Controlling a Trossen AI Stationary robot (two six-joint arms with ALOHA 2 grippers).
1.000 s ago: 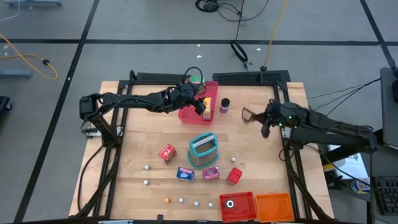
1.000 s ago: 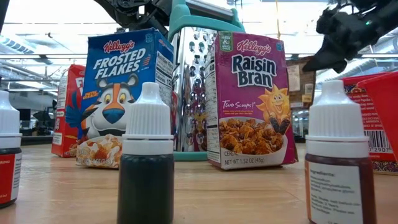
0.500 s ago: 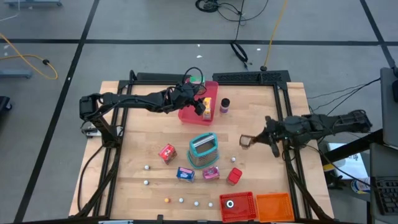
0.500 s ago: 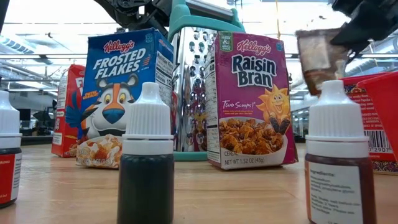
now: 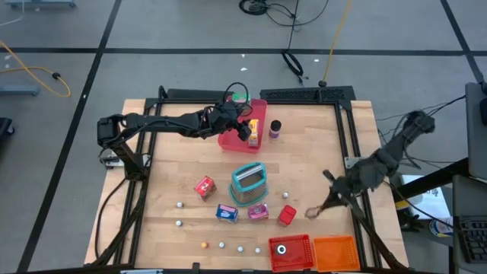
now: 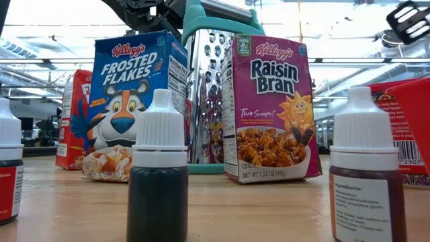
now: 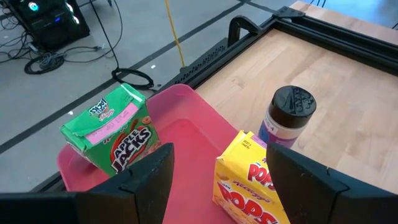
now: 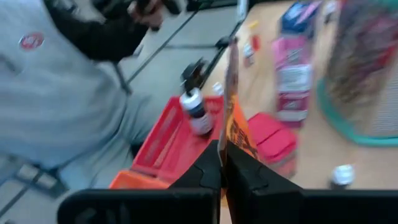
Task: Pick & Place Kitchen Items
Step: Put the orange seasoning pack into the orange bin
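My right gripper (image 5: 320,208) hangs over the table's near right part, just beyond the red bin (image 5: 303,242), shut on a small brown-and-orange packet (image 5: 311,214). My left gripper (image 5: 245,129) stands open above the pink tray (image 5: 228,140) at the far middle. Its fingers (image 7: 149,180) frame a yellow box (image 7: 245,183); whether they touch it I cannot tell. A green box (image 7: 112,127) stands in the tray too. A dark jar (image 7: 289,115) stands on the table beside the tray. My right gripper pinches the packet by one edge (image 8: 229,142) between its two fingers. The packet sticks out ahead of the fingertips, seen edge-on in the right wrist view. It is lifted clear of the table. The fingers slant down toward the table's near left.
A teal-framed grater (image 5: 249,183) stands mid-table with red (image 5: 204,186), blue (image 5: 226,212) and pink (image 5: 258,211) boxes and a red packet (image 5: 286,216) around it. An orange bin (image 5: 335,251) adjoins the red bin, which holds a small bottle (image 8: 196,112). A person in grey (image 8: 56,81) stands past the near edge.
My right gripper has swung from the table's far right toward the near edge with the packet, turning as it went. It now hangs near the red bin. The packet has stayed clear of the table.
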